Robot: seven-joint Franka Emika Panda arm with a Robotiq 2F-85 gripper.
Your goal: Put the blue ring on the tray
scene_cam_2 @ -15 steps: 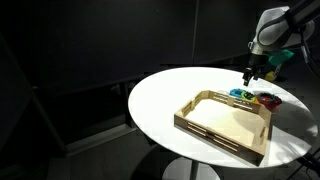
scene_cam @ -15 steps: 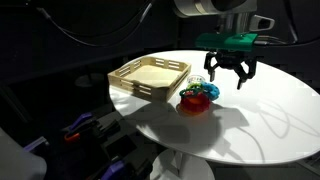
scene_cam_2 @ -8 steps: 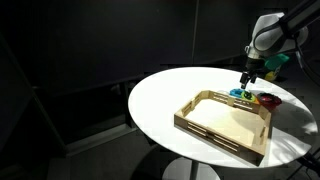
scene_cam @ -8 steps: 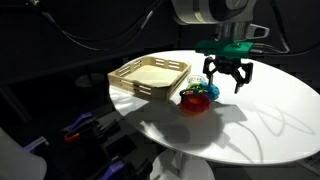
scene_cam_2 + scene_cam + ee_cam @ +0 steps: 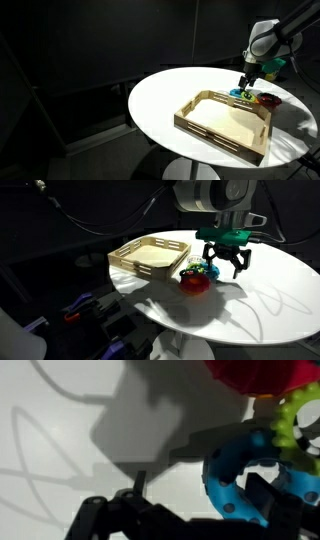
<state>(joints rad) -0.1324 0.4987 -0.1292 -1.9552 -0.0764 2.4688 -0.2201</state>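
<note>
A blue ring (image 5: 232,478) lies on the white table next to a red ring (image 5: 255,372) and a green ring (image 5: 296,418). In both exterior views the rings form a small pile (image 5: 198,275) (image 5: 255,97) beside the wooden tray (image 5: 150,258) (image 5: 225,122). My gripper (image 5: 226,268) (image 5: 246,80) is open and hangs low, just over the pile's edge. In the wrist view the gripper (image 5: 200,512) has one finger over bare table and the other at the blue ring; whether it touches the ring I cannot tell.
The round white table (image 5: 270,295) (image 5: 165,100) drops off on all sides into dark surroundings. The tray holds nothing. Dark equipment (image 5: 85,315) stands below the table's edge.
My gripper has come down and a little toward the ring pile, staying open. The rings and tray have not moved.
</note>
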